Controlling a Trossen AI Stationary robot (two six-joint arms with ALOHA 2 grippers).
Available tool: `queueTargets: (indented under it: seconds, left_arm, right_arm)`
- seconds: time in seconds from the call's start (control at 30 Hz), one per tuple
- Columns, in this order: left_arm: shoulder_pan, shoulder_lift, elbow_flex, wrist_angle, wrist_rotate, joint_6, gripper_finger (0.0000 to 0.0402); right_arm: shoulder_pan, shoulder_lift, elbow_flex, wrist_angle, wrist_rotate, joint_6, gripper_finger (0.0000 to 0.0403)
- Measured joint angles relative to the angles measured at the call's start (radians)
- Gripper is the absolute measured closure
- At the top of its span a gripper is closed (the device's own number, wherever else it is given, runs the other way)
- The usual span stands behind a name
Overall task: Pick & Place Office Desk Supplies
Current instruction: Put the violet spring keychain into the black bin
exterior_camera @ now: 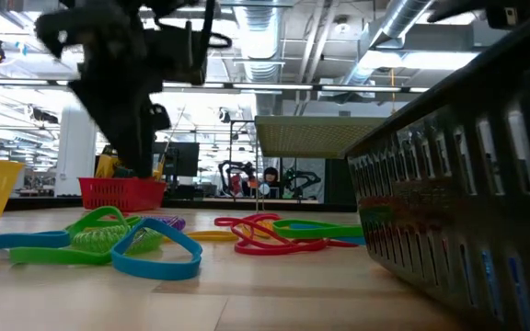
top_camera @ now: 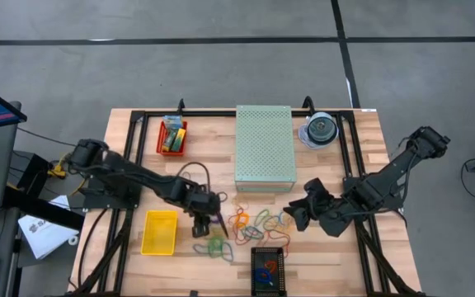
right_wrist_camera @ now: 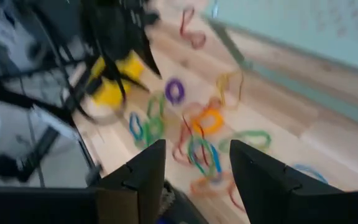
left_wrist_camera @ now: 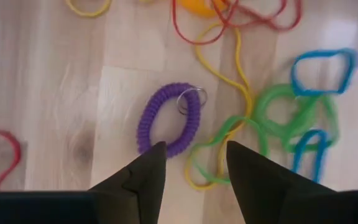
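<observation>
Thin rubber bands [top_camera: 254,223] in several colours lie loose on the wooden table. A purple coiled band with a metal ring [left_wrist_camera: 169,118] lies flat just ahead of my left gripper [left_wrist_camera: 194,168]. That gripper [top_camera: 214,221] is open above the bands' left part, pointing steeply down and holding nothing. My right gripper [top_camera: 291,216] is open higher up at the bands' right end, and its wrist view [right_wrist_camera: 197,168] looks down on them. Crayon boxes [top_camera: 171,134] lie in a red bin at the far left.
A yellow bin [top_camera: 160,231] stands left of the bands. A black bin [top_camera: 268,268] holding some bands stands at the near edge. The pale green perforated box [top_camera: 264,147] and a clear disc case [top_camera: 320,130] stand at the far side.
</observation>
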Motion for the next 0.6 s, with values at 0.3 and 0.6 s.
queueTargets:
  seconds: [0.3,0.6]
  left_arm:
    - [-0.022,0.054,0.000,0.163,-0.024,0.078,0.0238]
    - [-0.021,0.091,-0.001,0.173,-0.035,0.070,0.0260]
  right_arm:
    - [0.023,0.002,0.000,0.051,0.104,0.038,0.0225]
    - [0.031,0.002,0.000,0.051,0.103,0.037,0.0225]
